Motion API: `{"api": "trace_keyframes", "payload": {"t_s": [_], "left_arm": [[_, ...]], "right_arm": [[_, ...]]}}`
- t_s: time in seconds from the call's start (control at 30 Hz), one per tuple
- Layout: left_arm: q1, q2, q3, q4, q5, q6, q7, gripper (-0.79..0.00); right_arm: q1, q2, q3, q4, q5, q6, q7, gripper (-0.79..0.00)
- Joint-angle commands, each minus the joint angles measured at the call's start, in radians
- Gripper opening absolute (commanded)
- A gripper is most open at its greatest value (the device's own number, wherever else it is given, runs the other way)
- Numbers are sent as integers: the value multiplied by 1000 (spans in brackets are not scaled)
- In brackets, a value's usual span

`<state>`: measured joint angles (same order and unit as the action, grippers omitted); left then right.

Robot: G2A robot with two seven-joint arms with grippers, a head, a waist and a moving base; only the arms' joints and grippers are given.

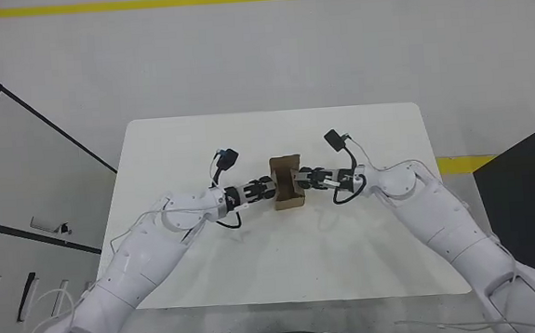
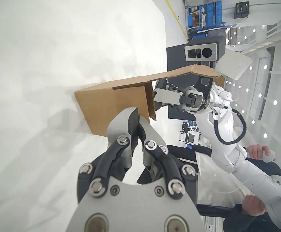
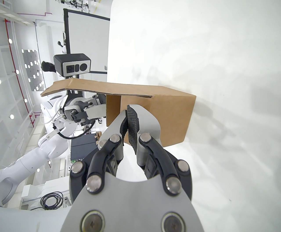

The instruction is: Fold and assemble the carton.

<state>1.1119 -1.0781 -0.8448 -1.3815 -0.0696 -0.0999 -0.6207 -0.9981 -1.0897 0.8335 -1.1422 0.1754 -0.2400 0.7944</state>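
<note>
Left claw (image 2: 136, 115) and right claw (image 3: 129, 109) flank the carton (image 1: 286, 165).

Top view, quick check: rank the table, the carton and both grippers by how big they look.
Largest: table.
Next: carton.
Smallest: left gripper and right gripper. They look about the same size, so I won't rank one over the other.
</note>
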Motion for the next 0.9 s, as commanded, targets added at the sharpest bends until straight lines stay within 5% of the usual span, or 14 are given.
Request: {"api": "trace_keyframes", "payload": {"t_s": [0.0,0.87], "left_arm": [[2,-2,-2,0,1,-3,0,-785],[-10,-39,33,-19,148,48,78,-785]], "right_arm": [[0,-2,0,3,-1,1,-1,-785],[-10,-27,-5,-27,-78,16,-36,-785]]}}
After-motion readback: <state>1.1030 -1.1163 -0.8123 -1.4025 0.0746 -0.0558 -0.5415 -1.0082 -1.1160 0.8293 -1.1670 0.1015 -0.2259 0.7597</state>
